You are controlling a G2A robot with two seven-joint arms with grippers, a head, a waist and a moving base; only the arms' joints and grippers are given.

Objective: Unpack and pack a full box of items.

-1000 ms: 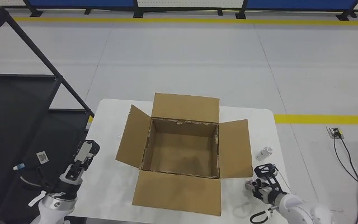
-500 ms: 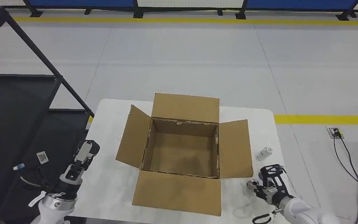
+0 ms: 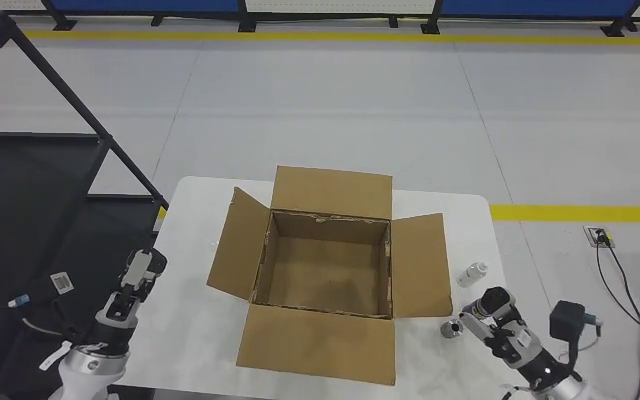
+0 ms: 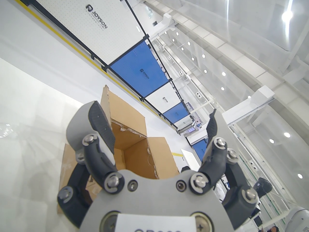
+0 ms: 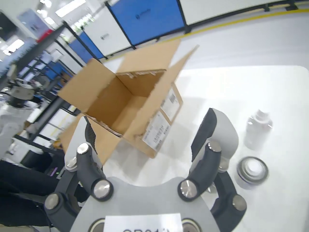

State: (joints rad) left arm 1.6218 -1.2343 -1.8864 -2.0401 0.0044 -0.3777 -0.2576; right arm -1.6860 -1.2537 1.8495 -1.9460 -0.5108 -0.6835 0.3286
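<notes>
Worktop (image 3: pixel 190 300): jar (image 5: pixel 252 173) and bottle (image 5: pixel 257 129) sit just beside right fingers (image 5: pixel 217 126), spread wide, empty; left fingers (image 4: pixel 96 121), also wide, well apart beyond box (image 3: pixel 325 265).

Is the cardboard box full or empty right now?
Empty: the box has all four flaps spread, and its bare floor shows from above.

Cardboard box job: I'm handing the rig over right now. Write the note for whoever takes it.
Left gripper: open, empty, at the table's left edge.
Right gripper: open, empty, near the table's right edge, beside the three items.
Cardboard box: open mid-table, flaps out, nothing seen inside.
White bottle upright, round jar and another item near it, all on the table right of the box.
Done: box looks unpacked.
Left: pack all three items back into the box.
</notes>
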